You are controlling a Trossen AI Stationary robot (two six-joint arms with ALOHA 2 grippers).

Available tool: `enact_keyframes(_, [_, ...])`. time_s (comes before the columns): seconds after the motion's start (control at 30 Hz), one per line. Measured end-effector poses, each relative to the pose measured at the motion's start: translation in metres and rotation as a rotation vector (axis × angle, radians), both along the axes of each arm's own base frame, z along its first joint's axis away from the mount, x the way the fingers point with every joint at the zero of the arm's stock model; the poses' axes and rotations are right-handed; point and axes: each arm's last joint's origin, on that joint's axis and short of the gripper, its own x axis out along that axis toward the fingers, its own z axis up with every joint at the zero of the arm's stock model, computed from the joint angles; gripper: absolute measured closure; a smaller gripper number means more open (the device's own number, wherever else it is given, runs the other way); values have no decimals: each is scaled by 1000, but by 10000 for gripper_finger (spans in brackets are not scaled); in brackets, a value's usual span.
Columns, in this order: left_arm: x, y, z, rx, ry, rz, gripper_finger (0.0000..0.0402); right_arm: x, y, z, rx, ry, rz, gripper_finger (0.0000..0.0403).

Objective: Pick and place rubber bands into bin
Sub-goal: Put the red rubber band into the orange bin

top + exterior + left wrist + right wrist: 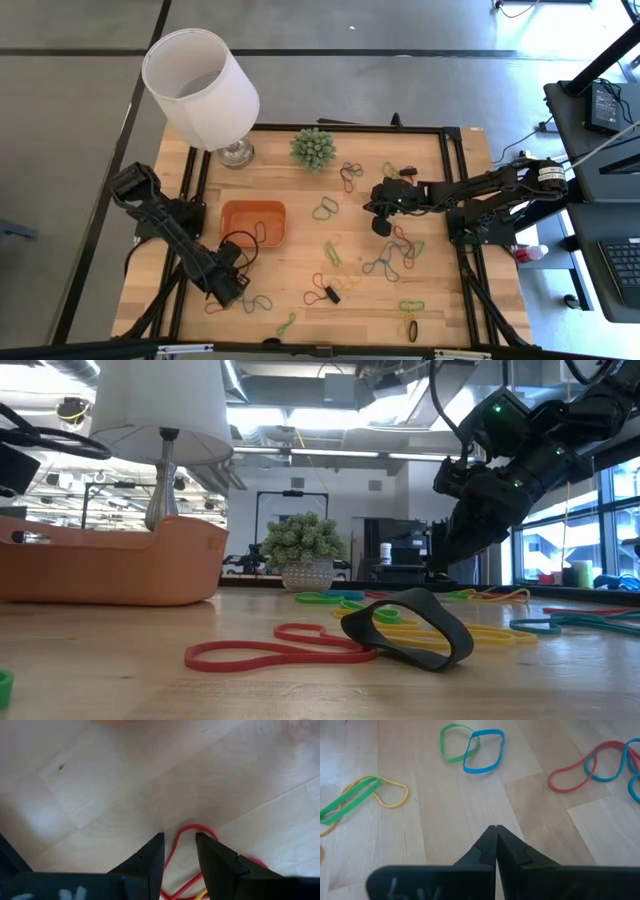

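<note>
Left gripper (pixel 179 855), fingers spread around a red rubber band (pixel 192 832) on the counter (pixel 100 785), could easily close on nothing; right gripper (pixel 496 845) fingers pressed together.

Table top (pixel 300 270): pale wooden planks, smooth with a soft satin sheen and visible grain; its frame (pixel 455 180): black metal, matt. Rubber bands (pixel 479 751): thin, smooth rubber loops in green, blue, red and yellow, faintly glossy; the broad black band (pixel 410 625) near the front: matt rubber. Bin (pixel 253 222): orange opaque plastic, smooth, with a dull shine along its rim. Lampshade (pixel 200 88), far left: white, matt, finely textured, perhaps cloth or paper; lamp base (pixel 236 153): clear, glossy, glass-like. Ball plant (pixel 313 148): spiky green, matt, apparently plastic. Left gripper (pixel 179 854) and right gripper (pixel 496 836): fingers of dark, matt plastic, smooth-faced.
</note>
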Motion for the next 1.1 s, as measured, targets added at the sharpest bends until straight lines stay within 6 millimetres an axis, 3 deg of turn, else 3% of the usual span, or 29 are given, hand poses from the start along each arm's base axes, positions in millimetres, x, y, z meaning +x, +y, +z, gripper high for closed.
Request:
enact_keyframes(0.33, [-1,0,-1,-3,30,-139,389,0,0,0,-1,0,0,395])
enact_keyframes(0.5, [2,-3,4,-6,39,-185,398,0,0,0,-1,0,0,395])
enact_keyframes(0.8, [13,-15,45,-55,-24,-218,398,0,0,0,-1,-3,1,395])
enact_keyframes(1.1, [11,-12,82,-19,11,-220,398,0,0,0,-2,-3,1,395])
